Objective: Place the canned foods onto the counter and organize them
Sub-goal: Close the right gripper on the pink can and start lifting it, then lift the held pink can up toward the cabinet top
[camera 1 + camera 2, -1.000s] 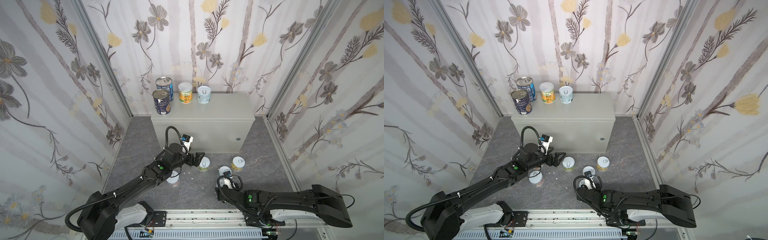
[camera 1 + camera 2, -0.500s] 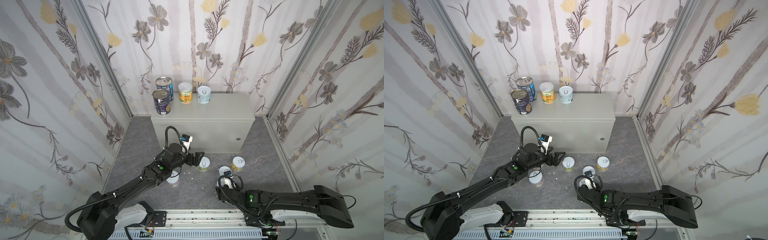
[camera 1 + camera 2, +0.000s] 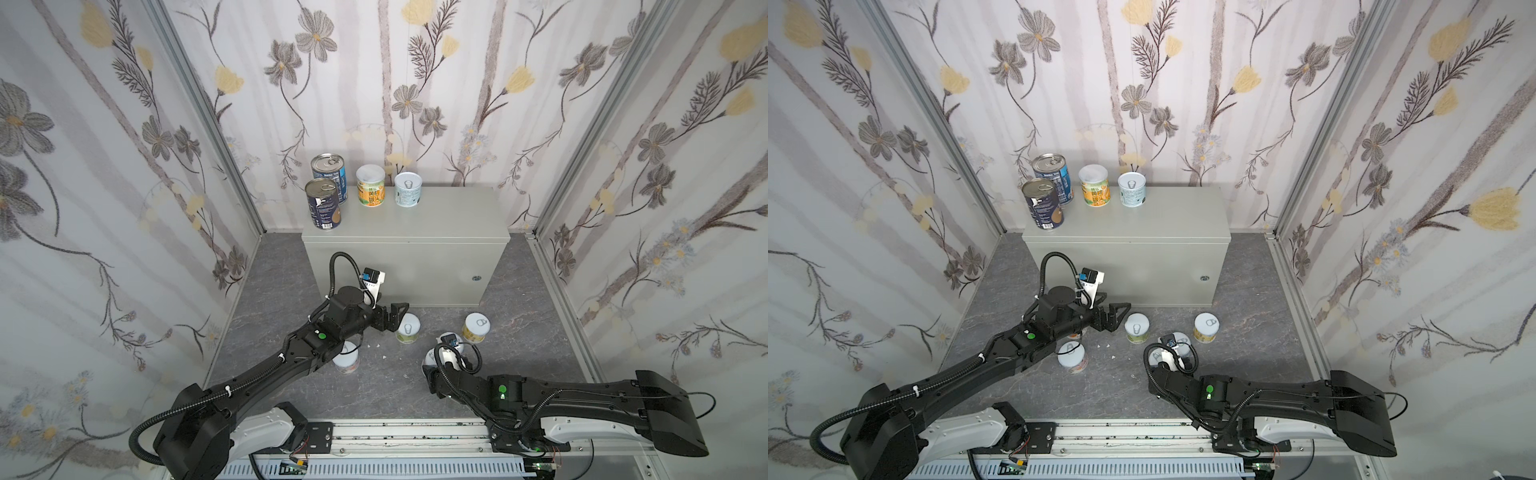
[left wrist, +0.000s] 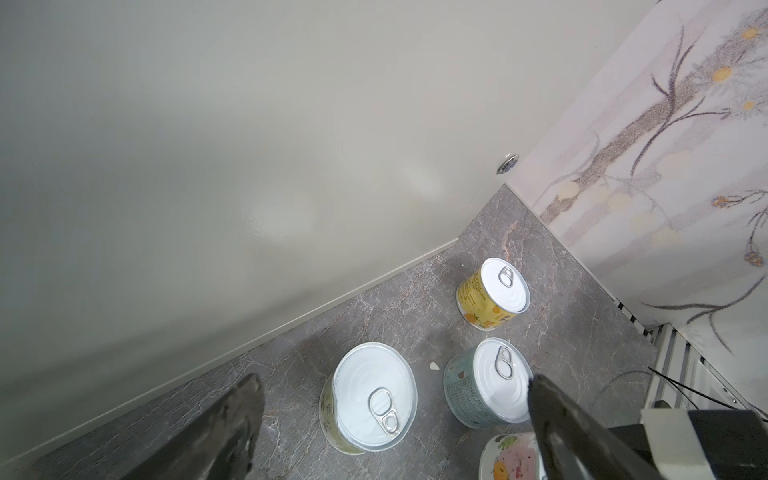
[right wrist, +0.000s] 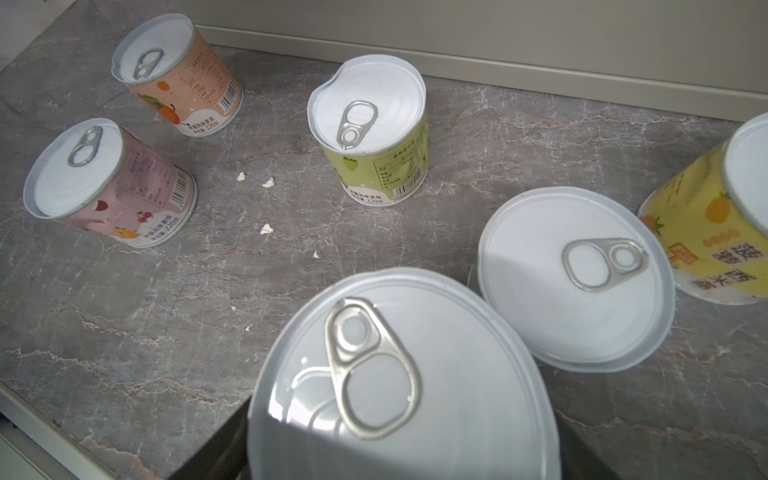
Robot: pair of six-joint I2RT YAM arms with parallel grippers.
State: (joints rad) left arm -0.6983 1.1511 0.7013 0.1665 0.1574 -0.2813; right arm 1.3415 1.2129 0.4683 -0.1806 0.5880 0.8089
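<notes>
On the grey counter (image 3: 419,232) stand two dark-blue cans (image 3: 323,204) and two short cans (image 3: 370,185). Several short white-lidded cans stand on the marbled floor in front of it. My left gripper (image 3: 395,319) (image 4: 390,384) is open and held above the green can (image 3: 407,329) (image 4: 370,395), which stands on the floor untouched. My right gripper (image 3: 430,360) (image 5: 401,453) is shut on a white-lidded can (image 5: 399,374). Close by stand a pale-blue can (image 5: 575,278) and a yellow can (image 3: 476,327) (image 5: 706,232).
A pink can (image 3: 347,362) (image 5: 108,183) sits under my left forearm, and a peach can (image 5: 174,70) behind it. Small white crumbs (image 5: 266,228) dot the floor. The counter's front face with its lock (image 3: 476,278) rises just behind the floor cans. Flowered walls close three sides.
My right gripper has closed on the white-lidded can beneath it. It has begun to lift the can, while the left arm has stayed almost still and the left gripper remains open.
</notes>
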